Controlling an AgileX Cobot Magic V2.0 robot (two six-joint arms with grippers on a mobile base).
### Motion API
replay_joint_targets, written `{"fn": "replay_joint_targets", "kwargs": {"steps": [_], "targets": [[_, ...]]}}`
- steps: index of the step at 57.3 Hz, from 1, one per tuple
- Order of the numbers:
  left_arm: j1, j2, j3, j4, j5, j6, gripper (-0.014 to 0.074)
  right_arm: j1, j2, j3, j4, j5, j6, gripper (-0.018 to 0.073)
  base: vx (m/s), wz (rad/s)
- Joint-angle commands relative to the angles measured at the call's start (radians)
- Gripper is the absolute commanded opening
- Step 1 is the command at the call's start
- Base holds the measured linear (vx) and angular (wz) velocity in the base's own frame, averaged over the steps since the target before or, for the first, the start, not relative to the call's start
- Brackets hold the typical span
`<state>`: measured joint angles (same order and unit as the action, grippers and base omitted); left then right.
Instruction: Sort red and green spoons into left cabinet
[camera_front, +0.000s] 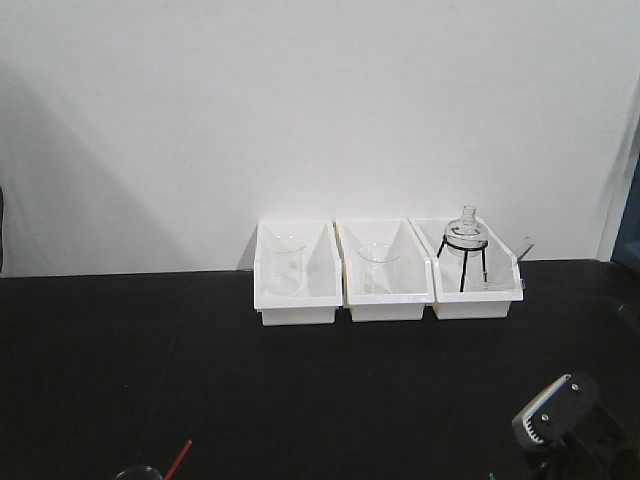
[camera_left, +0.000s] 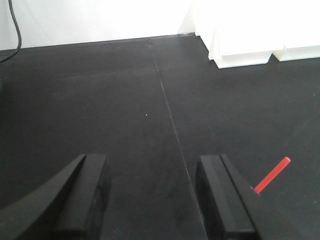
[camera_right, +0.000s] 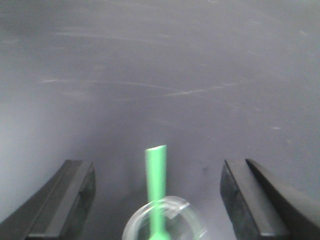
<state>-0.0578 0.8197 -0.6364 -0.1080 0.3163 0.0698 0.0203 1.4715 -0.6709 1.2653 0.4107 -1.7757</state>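
Note:
The green spoon (camera_right: 156, 180) stands handle-up in a clear glass beaker (camera_right: 172, 207), its bowl hidden below the frame edge. My right gripper (camera_right: 157, 167) is open, one finger on each side of the spoon and beaker, touching neither. The red spoon (camera_left: 272, 175) shows only as a handle end lying over the black tabletop, just right of my left gripper (camera_left: 150, 165), which is open with nothing between its fingers. In the front view the red spoon (camera_front: 180, 455) slants up from a glass rim (camera_front: 135, 472) at the bottom edge. The left cabinet is the leftmost white bin at the back.
Three white bins (camera_front: 390, 300) stand in a row at the back of the black table (camera_front: 300, 380), holding beakers and a flask on a black tripod (camera_front: 466, 245). A white wall rises behind them. Part of my right arm (camera_front: 565, 415) shows at the bottom right.

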Motion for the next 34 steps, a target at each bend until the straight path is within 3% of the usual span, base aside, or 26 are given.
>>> {"fn": "replay_joint_targets", "kwargs": {"steps": [1,16,21,34], "targets": [[0.001,-0.001,-0.037,-0.010,-0.072,-0.005,0.0517,-0.002,0.012,-0.029,0.081,-0.005,-0.074,0.0560,0.00,0.00],[0.001,-0.001,-0.037,-0.009,-0.072,-0.005,0.0517,-0.002,0.085,-0.029,0.161,-0.005,-0.187,0.0492,0.00,0.00],[0.001,-0.001,-0.037,-0.009,-0.072,-0.005,0.0517,-0.002,0.089,-0.029,0.183,-0.005,-0.201,0.0403,0.00,0.00],[0.001,-0.001,-0.037,-0.009,-0.072,-0.005,0.0517,-0.002,0.089,-0.029,0.244,-0.005,-0.255,0.0028,0.00,0.00]]}}
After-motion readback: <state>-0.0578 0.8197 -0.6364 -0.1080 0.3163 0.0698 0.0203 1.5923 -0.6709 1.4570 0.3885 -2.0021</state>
